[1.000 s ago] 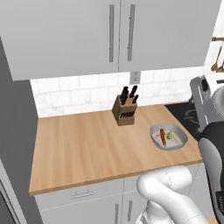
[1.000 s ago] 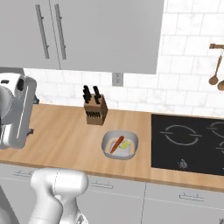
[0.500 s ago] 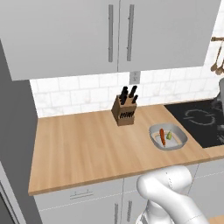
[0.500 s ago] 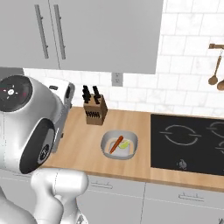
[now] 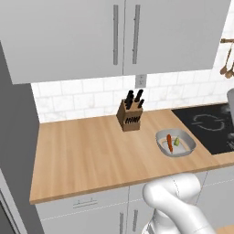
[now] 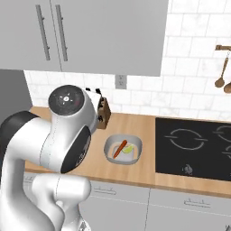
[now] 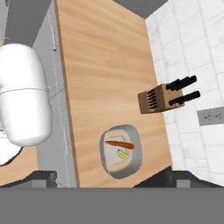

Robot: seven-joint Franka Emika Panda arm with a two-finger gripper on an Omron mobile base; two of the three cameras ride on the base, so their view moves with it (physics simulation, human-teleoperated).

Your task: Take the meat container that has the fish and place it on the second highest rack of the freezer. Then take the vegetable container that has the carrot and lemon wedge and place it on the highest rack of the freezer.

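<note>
The vegetable container (image 5: 176, 142) is a shallow grey tub on the wooden counter, left of the stove. It holds the orange carrot (image 5: 169, 142) and a pale lemon wedge (image 5: 176, 141). The right base view shows the same container (image 6: 123, 149) just right of my arm's big white elbow. From high above, the hand view looks down on the container (image 7: 121, 151), the carrot (image 7: 119, 144) and the wedge (image 7: 122, 154). My gripper (image 7: 113, 180) is open, its fingertips (image 7: 41, 177) far apart and holding nothing. The meat container, the fish and the freezer racks are out of view.
A wooden knife block (image 5: 130, 114) stands by the tiled wall behind the tub. The black stove (image 6: 194, 144) lies to the right, with wooden utensils (image 6: 221, 67) hanging above it. Wall cabinets (image 5: 123, 36) overhang the counter. A tall grey panel (image 5: 13, 137) bounds its left end.
The arm has swung: its upper part left the right side of the left base view and now bulks large at the left of the right base view. The tub and knife block stayed put.
</note>
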